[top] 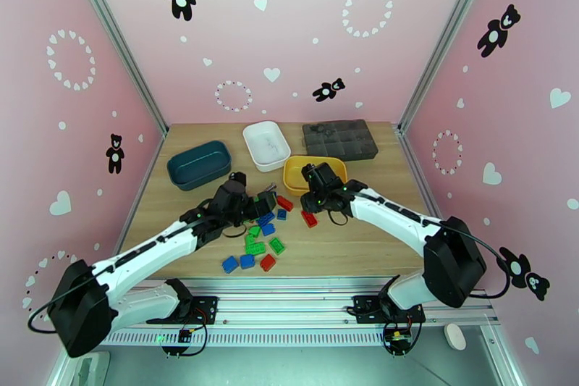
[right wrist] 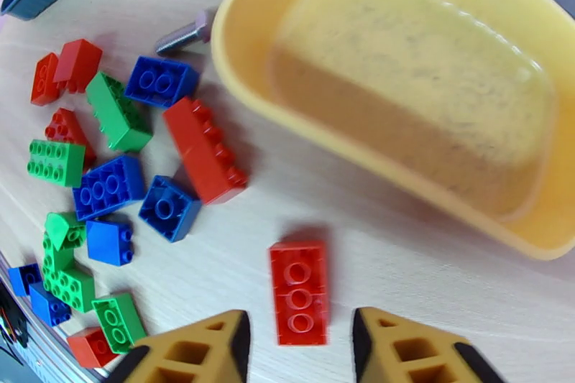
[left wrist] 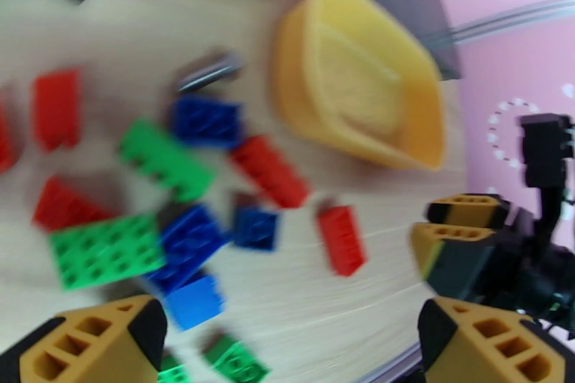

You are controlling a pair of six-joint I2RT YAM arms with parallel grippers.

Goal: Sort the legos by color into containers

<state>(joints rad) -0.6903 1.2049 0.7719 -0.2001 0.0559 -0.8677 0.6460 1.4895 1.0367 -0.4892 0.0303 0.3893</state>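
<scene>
Right gripper [right wrist: 300, 352] is hovering low over the table [top: 347, 250] with its fingers apart and nothing between them; I am reading it as lined up on a single red brick [right wrist: 298, 292]. That brick is lying flat, studs down, directly ahead of the fingertip gap, with its near end just reaching between the tips. Its long axis is running straight away from the wrist, so the jaws would be closing across its short width. I am judging the right arm the nearer one by a clear margin: the left gripper [left wrist: 291, 341], spread wide and holding nothing, is hanging over the main pile of legos [top: 257, 235], off to the brick's left. Just beyond the brick the yellow tray [right wrist: 233, 68] is sitting, with the white tray [top: 266, 145] and the teal tray [top: 198, 164] farther back and left. A screw [right wrist: 183, 34] is lying beside the yellow rim, off the line of approach. I am working on pale wood-grain boarding, walled in by pink panels printed with bears and hearts on aluminium posts
</scene>
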